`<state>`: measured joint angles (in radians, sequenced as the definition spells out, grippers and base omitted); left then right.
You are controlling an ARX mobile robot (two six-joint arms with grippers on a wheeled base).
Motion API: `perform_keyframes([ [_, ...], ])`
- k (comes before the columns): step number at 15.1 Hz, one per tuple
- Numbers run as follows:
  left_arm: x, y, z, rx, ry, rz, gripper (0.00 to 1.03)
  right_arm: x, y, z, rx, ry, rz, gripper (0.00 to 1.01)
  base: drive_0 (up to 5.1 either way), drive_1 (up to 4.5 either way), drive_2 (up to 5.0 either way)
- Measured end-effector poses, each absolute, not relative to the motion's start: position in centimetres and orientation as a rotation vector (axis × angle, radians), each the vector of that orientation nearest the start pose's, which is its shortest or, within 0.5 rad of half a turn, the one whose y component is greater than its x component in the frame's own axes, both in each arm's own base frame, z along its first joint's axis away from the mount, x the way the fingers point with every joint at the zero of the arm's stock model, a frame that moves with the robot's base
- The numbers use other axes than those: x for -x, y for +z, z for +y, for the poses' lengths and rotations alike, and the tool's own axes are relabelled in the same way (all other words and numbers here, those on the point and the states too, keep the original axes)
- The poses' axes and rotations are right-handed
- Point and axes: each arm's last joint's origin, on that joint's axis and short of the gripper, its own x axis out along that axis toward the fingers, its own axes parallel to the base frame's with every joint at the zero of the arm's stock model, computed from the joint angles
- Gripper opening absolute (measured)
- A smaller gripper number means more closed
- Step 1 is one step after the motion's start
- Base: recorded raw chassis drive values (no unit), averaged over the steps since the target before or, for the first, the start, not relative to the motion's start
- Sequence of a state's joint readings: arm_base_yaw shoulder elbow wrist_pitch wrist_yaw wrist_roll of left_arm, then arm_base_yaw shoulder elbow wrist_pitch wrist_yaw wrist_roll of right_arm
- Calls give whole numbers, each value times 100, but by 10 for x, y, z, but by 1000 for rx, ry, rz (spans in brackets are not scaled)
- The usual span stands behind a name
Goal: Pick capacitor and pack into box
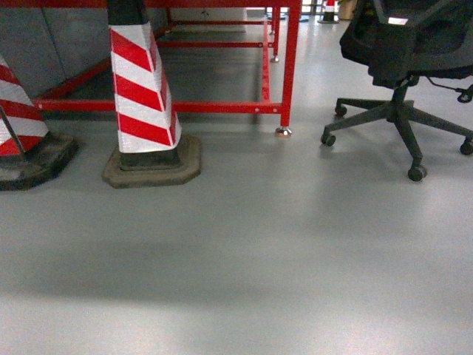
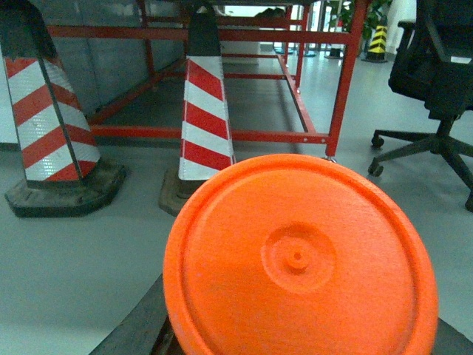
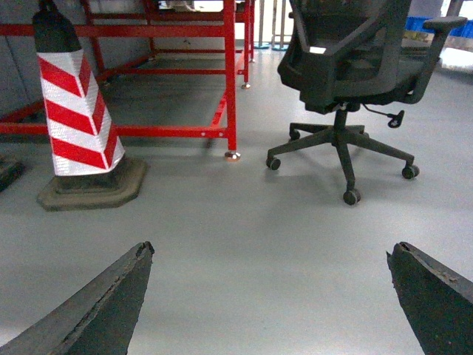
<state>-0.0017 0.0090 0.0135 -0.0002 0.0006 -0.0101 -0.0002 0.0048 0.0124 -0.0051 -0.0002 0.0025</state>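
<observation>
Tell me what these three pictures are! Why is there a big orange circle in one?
They come from a robot on wheels with two arms. One camera looks forward from its body and sees the grey floor, a striped cone, a red frame and an office chair. The other two cameras sit on its wrists. The left gripper holds the orange round thing, right in front of its camera. The right gripper is wide open and empty. No packing box shows anywhere.

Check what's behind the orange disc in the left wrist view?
Behind the orange disc: grey floor, a striped cone whose base the disc partly covers, and the red frame. Whatever lies directly beneath the disc, much of the left gripper included, is hidden.
</observation>
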Motion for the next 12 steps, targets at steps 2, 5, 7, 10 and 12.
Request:
perform_keyframes([
  [2, -97, 167, 0, 10, -2, -1, 44, -97, 167, 0, -2, 0, 0, 98, -500, 245, 245],
  [5, -97, 167, 0, 10, -2, 0, 44, -97, 167, 0, -2, 0, -3, 98, -500, 245, 245],
  [7, -97, 167, 0, 10, -2, 3, 44, -97, 167, 0, -2, 0, -2, 98, -500, 245, 245],
  [10, -97, 167, 0, 10, -2, 4, 44, -97, 167, 0, -2, 0, -2, 98, -500, 245, 245],
  [12, -97, 167, 0, 10, -2, 1, 44, -97, 167, 0, -2, 0, -6, 98, -496, 249, 249],
])
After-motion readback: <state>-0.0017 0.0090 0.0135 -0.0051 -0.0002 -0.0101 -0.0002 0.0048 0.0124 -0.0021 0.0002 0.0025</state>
